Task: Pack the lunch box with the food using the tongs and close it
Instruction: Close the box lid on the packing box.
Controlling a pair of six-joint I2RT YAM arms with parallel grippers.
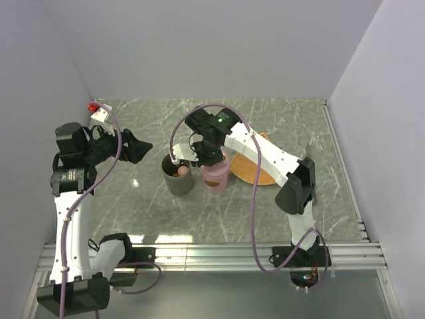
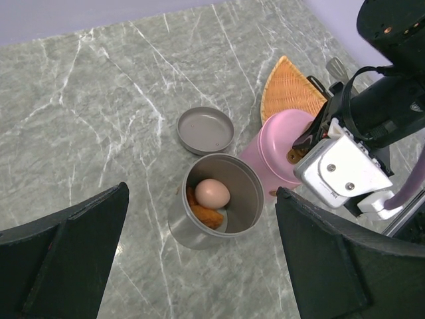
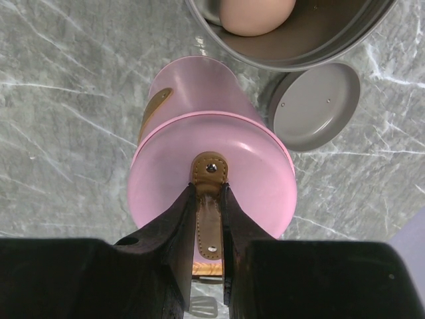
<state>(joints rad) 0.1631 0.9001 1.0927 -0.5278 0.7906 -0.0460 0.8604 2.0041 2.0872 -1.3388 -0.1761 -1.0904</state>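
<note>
Since the right gripper (image 3: 209, 203) is pinching the brown strap (image 3: 210, 169) on top of the pink container (image 3: 166, 193), jaws pressed in from both sides, I'm reading this as the closing-up end of the job. I can't tell whether it's seating that top or getting ready to carry the whole pot.

Going big to small:
- The marble table (image 1: 219, 219) is carrying everything.
- The orange woven tray (image 1: 240, 169) is lying at 3 o'clock of the pink container.
- The grey pot (image 1: 178, 183) is standing just beside the pink container at 9 o'clock.
- The grey lid (image 2: 206, 129) is lying flat on the table at 12 o'clock of its pot in the left wrist view, so that half is sitting open.
- The food is showing inside the grey pot: a beige ball (image 2: 212, 193) resting on orange-brown pieces (image 2: 202, 214).
- The tongs are a guess. A silver tip (image 2: 335, 66) is poking out past the tray's far edge, and nothing is holding it.

The left gripper (image 1: 143, 147) is hanging spread wide at 9 o'clock of the grey pot, gripping nothing.

My two cents on doing this bit well: a strap looks floppy, so I'm expecting the pot to swing if it gets lifted fast. I'd be going slow and straight up, keeping the pinch centred and giving the grey rim next door some room. The grey lid is waiting for its turn too.
</note>
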